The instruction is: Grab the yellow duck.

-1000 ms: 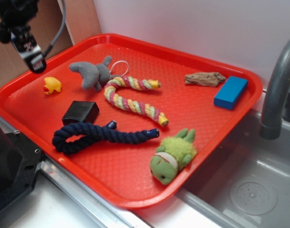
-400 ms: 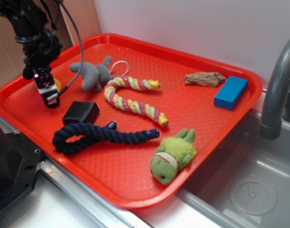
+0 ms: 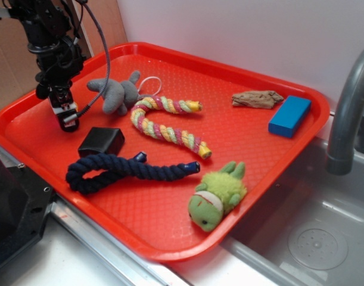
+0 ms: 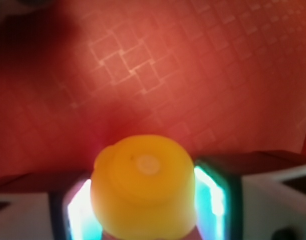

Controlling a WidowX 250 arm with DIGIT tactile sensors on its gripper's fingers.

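In the wrist view the yellow duck (image 4: pixel 142 175) is a glossy yellow blob filling the gap between my fingers (image 4: pixel 213 195). Both pads press against its sides, with the red tray (image 4: pixel 158 65) under it. My gripper (image 4: pixel 145 202) is shut on the duck. In the exterior view the gripper (image 3: pixel 67 119) points down at the tray's left part (image 3: pixel 33 128), left of the grey plush and above the black box. There the duck is hidden behind the fingers.
On the tray lie a grey plush (image 3: pixel 116 92), a black box (image 3: pixel 101 142), a dark blue rope (image 3: pixel 125 170), a pastel braided rope (image 3: pixel 167 125), a green plush (image 3: pixel 217 195), a wood piece (image 3: pixel 257 99) and a blue block (image 3: pixel 289 115). A sink and faucet (image 3: pixel 348 107) stand at right.
My gripper came down from high at the left onto the duck, then shifted slightly right. The duck, visible on the tray earlier, is now covered by the fingers.
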